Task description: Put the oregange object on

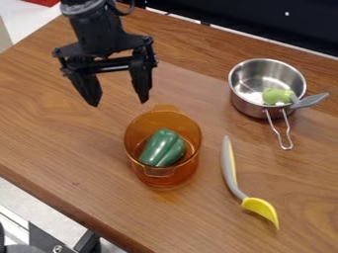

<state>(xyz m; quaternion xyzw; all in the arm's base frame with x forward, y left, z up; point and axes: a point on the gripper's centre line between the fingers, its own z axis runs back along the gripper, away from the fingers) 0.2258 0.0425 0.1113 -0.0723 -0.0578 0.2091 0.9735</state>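
While the black two-finger gripper hangs released, the orange see-through pot sits on the wooden table; grasping (destination unstated) seems next, calling for lowering to the pot's rim

black arm, claw hanging down, fingers apart

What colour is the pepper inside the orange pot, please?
The pepper is dark green; it shows best in the camera view.
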